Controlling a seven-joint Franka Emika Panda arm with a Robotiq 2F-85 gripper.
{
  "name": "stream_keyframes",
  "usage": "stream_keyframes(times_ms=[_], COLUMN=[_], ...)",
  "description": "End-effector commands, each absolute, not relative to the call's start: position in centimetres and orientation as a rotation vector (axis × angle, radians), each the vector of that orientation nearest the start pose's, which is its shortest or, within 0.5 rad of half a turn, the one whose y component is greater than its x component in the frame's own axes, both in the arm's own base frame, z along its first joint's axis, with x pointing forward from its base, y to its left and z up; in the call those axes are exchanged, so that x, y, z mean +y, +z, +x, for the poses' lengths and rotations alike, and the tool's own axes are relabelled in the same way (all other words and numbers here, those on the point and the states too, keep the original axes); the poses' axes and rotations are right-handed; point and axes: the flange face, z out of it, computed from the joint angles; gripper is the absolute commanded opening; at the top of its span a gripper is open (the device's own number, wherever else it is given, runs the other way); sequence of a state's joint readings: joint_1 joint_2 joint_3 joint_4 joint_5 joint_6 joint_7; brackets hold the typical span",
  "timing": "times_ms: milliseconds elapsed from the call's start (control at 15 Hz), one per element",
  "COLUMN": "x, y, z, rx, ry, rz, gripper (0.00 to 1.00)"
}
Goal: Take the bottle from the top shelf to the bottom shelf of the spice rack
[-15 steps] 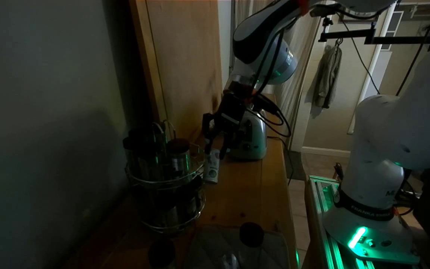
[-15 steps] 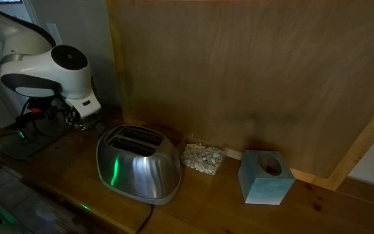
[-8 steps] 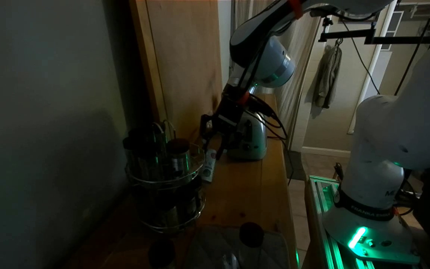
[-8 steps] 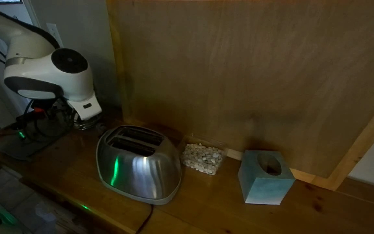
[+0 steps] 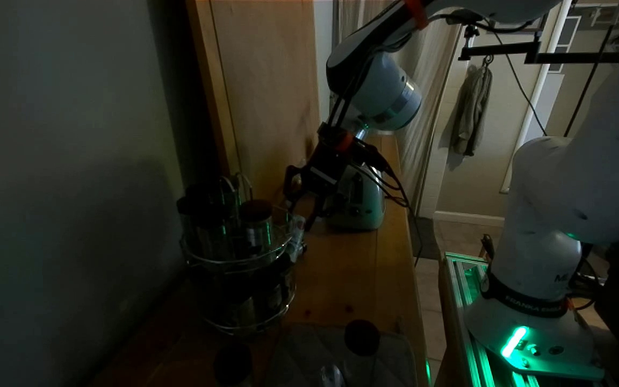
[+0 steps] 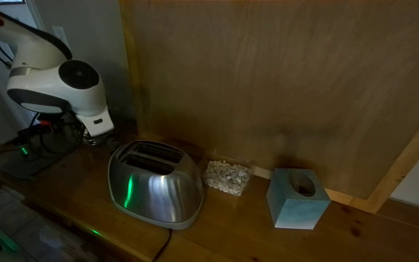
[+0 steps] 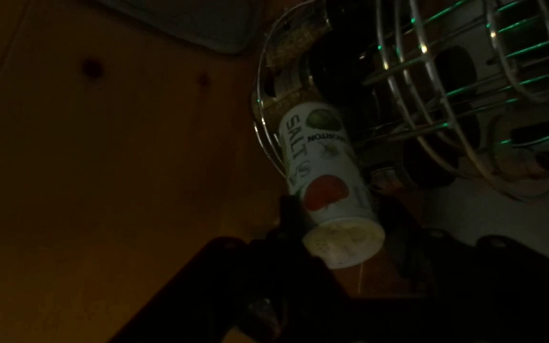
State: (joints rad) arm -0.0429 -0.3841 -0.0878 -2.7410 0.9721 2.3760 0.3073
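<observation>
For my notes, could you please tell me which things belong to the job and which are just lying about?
For the job: gripper, salt bottle, spice rack, top shelf, bottom shelf.
Lying about: toaster, teal box, pebble-like bits, grey mat.

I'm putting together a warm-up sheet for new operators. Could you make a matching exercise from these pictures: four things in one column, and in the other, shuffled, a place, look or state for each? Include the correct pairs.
Column one
1. Salt container
2. Spice rack
3. Toaster
4. Pale blue box

Column two
A. Shiny metal, double-slotted on top
B. Has an oval opening in its top
C. Two-tiered wire, holding dark-lidded jars
D. Held by the end effector

Right pairs: 1-D, 2-C, 3-A, 4-B
</observation>
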Motion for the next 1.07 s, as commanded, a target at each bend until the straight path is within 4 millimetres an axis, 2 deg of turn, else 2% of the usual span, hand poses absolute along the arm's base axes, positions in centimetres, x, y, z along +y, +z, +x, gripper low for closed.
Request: stream_keyframes(times_ms=[0, 67, 600, 1000], x=[-3.88, -3.88, -3.79, -3.58], y=[34.20, 34.22, 33.77, 33.66], z=[37.94, 37.96, 38.36, 38.64], rx=[1.339, 1.339, 1.442, 1.531], ry=[0.076, 0.075, 0.096, 0.039], rz=[-2.048, -2.048, -1.956, -1.906], gripper=[0.46, 0.21, 0.21, 0.21])
